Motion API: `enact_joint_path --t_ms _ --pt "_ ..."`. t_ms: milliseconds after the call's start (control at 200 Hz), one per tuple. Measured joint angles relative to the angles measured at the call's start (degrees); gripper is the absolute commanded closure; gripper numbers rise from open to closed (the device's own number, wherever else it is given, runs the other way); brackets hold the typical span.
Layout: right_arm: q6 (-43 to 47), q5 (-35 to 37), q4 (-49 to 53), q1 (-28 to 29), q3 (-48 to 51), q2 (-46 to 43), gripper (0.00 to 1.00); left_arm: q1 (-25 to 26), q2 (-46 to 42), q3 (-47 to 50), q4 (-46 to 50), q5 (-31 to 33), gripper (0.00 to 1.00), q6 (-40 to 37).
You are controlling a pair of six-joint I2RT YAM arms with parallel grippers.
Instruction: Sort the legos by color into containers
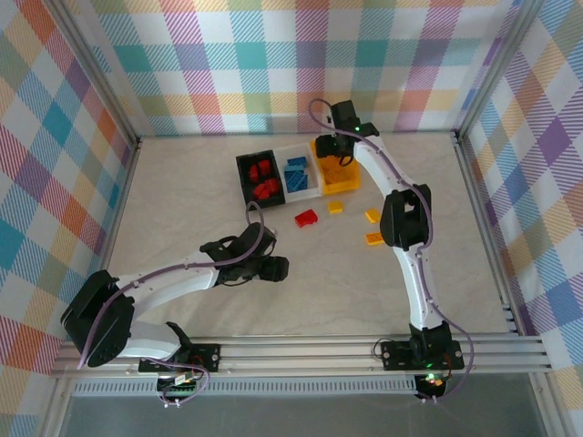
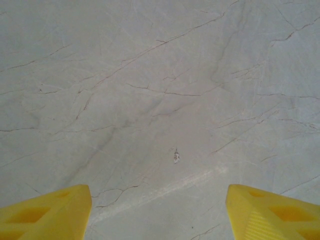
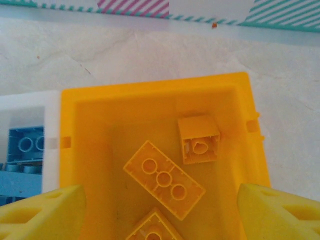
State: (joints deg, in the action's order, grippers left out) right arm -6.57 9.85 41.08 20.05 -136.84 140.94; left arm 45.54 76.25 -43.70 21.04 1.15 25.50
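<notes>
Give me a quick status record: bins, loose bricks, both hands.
black bin: red bricks inside
white bin: blue bricks inside
yellow bin: yellow bricks inside, at least three
loose red brick: one, on the table
loose yellow bricks: three, on the table
right hand: open, empty, above the yellow bin
left hand: open, empty, over bare table
</notes>
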Motion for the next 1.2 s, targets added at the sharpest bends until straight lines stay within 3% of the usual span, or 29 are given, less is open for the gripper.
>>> enact_joint_path --t_ms 125,370,480,665,1200 --pt "-0.83 -0.66 0.66 0.00 5.57 -6.69 0.20 0.00 -1.07 0.02 0.00 0.02 0.28 0.26" --pt "-6.49 -1.92 1.11 -0.28 45.94 -41.88 0.10 0.07 -2.62 0.11 -0.96 0.07 0.28 0.63" --pt "-7.65 -2.78 2.38 -1.20 57.64 -49.68 0.07 0.20 -1.55 0.11 -2.64 -0.70 0.28 0.68" --pt "-7.82 -3.96 5.29 -4.46 68.08 -47.25 0.05 0.57 0.66 0.11 -5.07 -2.16 0.28 0.87" --pt "-6.21 -4.02 1.40 -5.86 69.83 -35.65 0.08 0.83 -0.02 0.11 -4.66 -1.68 0.26 1.16"
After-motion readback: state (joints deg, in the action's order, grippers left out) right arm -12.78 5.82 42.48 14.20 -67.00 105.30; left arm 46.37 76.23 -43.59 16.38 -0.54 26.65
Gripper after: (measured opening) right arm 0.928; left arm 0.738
